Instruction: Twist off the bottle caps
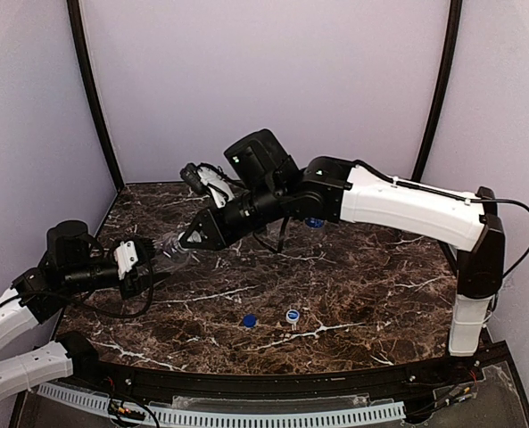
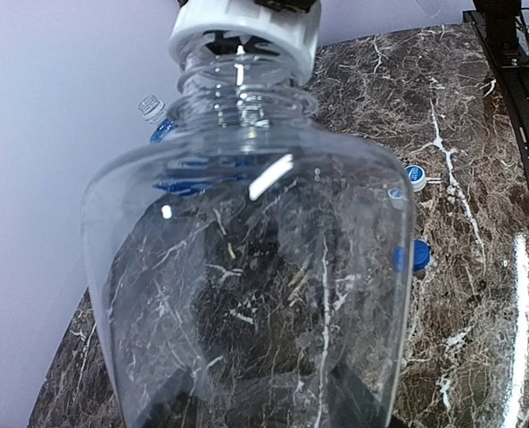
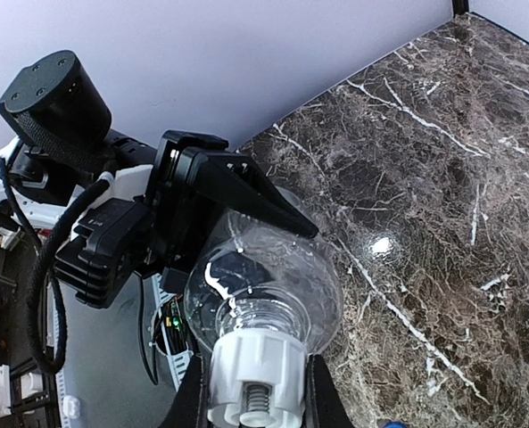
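Left gripper (image 1: 164, 256) clamps plain bottle (image 2: 246, 312); right gripper (image 3: 257, 392) pinches white cap (image 2: 244, 36); apparently near table (image 1: 380, 294) left edge; open marble rightward.

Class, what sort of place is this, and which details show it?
Probably a robot test booth: plain walls enclose a marble-patterned table, black poles rise at its back corners, and the left gripper holds a clear bottle while the right gripper grips its white cap.

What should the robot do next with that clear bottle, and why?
Probably twist the right gripper to unscrew the white cap. Its fingers flank that cap, which sits on the neck, while the left gripper holds the clear bottle.
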You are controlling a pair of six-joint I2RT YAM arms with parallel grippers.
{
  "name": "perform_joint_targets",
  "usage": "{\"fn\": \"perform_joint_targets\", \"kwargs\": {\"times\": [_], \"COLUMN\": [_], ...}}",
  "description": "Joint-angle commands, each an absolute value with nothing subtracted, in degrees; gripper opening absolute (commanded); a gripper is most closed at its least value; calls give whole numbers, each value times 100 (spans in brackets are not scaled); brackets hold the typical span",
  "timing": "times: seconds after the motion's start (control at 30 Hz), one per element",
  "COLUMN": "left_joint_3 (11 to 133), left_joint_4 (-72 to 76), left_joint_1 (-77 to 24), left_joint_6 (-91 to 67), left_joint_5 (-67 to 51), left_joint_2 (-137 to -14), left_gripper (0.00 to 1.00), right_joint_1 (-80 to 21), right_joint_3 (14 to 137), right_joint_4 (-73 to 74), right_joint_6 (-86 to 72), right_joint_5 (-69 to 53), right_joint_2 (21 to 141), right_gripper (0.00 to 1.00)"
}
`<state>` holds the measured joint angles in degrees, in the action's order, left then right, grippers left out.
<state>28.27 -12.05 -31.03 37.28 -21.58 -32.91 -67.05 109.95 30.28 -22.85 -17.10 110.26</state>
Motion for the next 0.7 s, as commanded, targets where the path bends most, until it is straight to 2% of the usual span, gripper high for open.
{"fn": "perform_joint_targets", "kwargs": {"times": [0.0,0.1,0.2,0.3,0.5,0.67], "left_joint_3": [2777,2797,2876,2925,2879,2860], "left_joint_4": [-1156,-1387,-1974,-2725,-3181,-3488], "left_joint_1": [-3120,-3120,-3120,-3118,-3122,-3128], "left_joint_6": [3723,3786,4111,4328,4825,5336], "left_joint_5": [-2236,-2456,-2969,-3470,-3423,-3294], "left_joint_2": [-3227,-3217,-3205,-3187,-3169,-3214], "left_gripper": [48,48,48,48,48,48], "right_joint_1": [-6744,-6825,-7135,-7567,-8159,-8253], "right_joint_3": [11230,11367,11400,10886,9664,8705], "right_joint_4": [3043,3339,3671,3542,2389,417], "right_joint_6": [-1818,-787,1003,3038,6305,8319], "right_joint_5": [-2256,-2338,-1720,-958,1172,2242], "right_joint_2": [11252,11261,11091,10782,10540,10318], "right_gripper": [0,0,0,0,0,0]}}
